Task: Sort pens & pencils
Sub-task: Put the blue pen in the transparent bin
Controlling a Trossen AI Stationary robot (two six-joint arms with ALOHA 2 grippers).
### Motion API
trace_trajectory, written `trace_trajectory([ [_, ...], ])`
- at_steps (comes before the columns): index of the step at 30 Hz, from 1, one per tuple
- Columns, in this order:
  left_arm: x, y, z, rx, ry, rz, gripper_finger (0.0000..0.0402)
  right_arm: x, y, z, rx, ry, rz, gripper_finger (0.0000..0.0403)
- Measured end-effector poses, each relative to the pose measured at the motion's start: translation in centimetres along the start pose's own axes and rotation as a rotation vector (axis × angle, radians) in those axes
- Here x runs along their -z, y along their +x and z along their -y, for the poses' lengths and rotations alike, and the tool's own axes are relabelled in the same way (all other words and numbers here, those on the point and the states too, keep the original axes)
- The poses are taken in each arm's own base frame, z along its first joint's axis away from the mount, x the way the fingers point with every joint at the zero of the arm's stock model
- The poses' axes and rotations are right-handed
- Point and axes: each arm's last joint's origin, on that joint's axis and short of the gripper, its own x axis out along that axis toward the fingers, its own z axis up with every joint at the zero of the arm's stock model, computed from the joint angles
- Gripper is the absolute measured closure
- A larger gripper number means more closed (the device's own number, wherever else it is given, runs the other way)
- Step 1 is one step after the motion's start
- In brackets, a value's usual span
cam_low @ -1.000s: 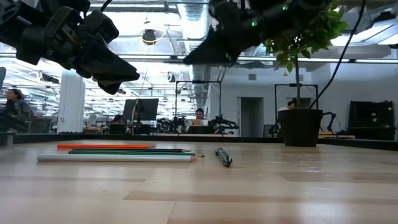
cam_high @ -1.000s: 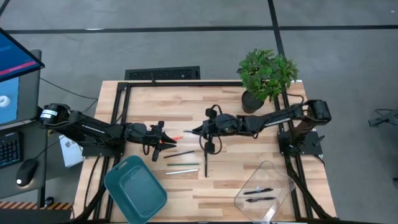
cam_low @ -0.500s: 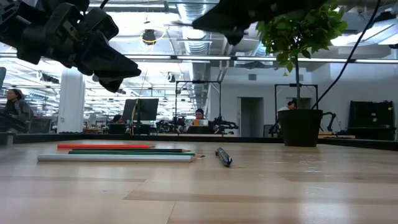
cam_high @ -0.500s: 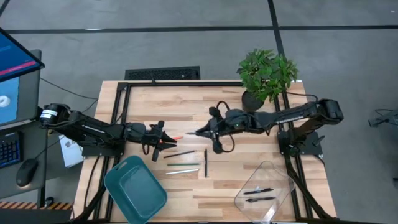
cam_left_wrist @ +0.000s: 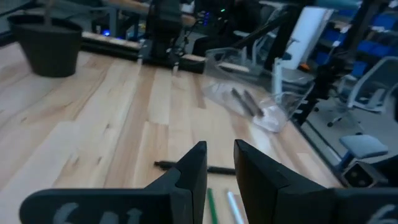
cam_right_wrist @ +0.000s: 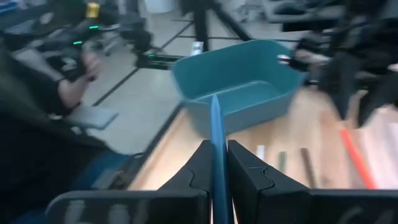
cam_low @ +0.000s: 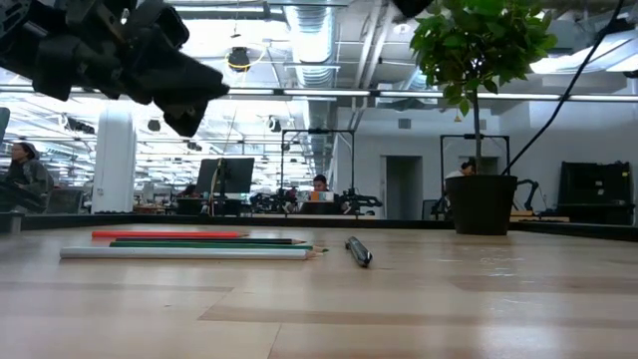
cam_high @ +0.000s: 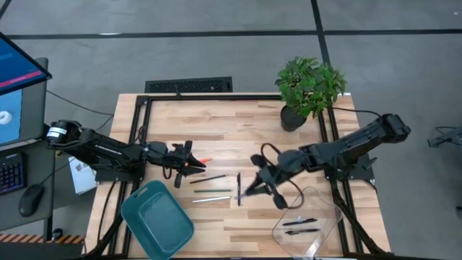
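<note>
Right gripper (cam_high: 247, 193) clamped on blue pen (cam_right_wrist: 216, 143), at 3 o'clock of black pen (cam_high: 239, 189); left gripper (cam_high: 196, 166) slightly parted, empty.

- Just ahead of the right gripper (cam_high: 249, 192) a black pen (cam_high: 239, 188) lies on the table (cam_high: 216, 123), with green and pale pencils (cam_high: 211, 192) beyond.
- Behind it sits the clear tray (cam_high: 307, 214); the potted plant (cam_high: 309, 88) stands well apart.
- The left gripper (cam_high: 193, 167) hovers over the orange pencil (cam_high: 204, 159), the teal bin (cam_high: 157, 219) near beside it.
- Pencils lie between the grippers.
</note>
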Motion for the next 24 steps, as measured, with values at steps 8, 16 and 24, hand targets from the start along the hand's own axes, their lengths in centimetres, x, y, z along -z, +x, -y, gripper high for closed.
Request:
trace_trajectory([
  [8,-0.5,0.0,0.1,0.019,0.003,0.047,0.0330,-0.1,-1.8,-5.0,-0.145,-0.035,-0.044,0.0349],
  [16,-0.5,0.0,0.2,0.036,-0.042,0.048,0.0330,0.7,-4.8,-9.5,-0.295,-0.065,-0.154,0.0349],
  [24,-1.4,-0.1,0.4,0.063,-0.052,0.138,0.0330,1.6,-7.2,-13.6,-0.320,-0.079,-0.206,0.0349],
])
